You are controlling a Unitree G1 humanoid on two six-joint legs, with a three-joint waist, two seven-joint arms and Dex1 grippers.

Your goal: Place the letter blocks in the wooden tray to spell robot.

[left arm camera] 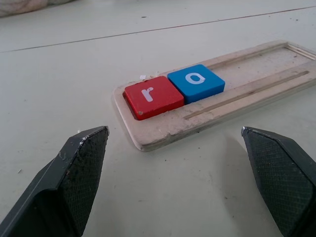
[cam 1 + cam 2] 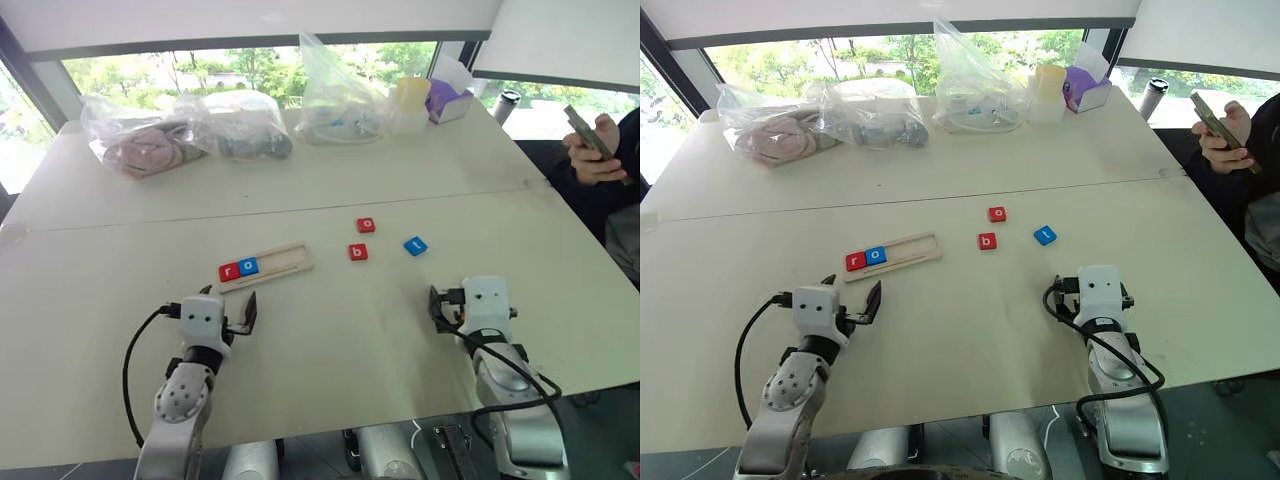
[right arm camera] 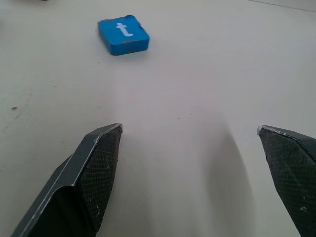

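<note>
The long pale-wood tray (image 2: 266,266) already seats the red r tile (image 1: 152,96) and blue o tile (image 1: 196,82) at its left end. To its right lie the red b tile (image 2: 358,252), red o tile (image 2: 366,225) and blue t tile (image 3: 123,34), unplaced. My left pincer (image 2: 233,313) and right pincer (image 2: 440,305) gape empty, ready for b.

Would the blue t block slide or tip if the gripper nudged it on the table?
The blue t block lies flat and low, so it would probably slide rather than tip or roll. It looks rigid, likely holding shape when pinched. The table looks smooth, so a sideways nudge may skid it away.
</note>
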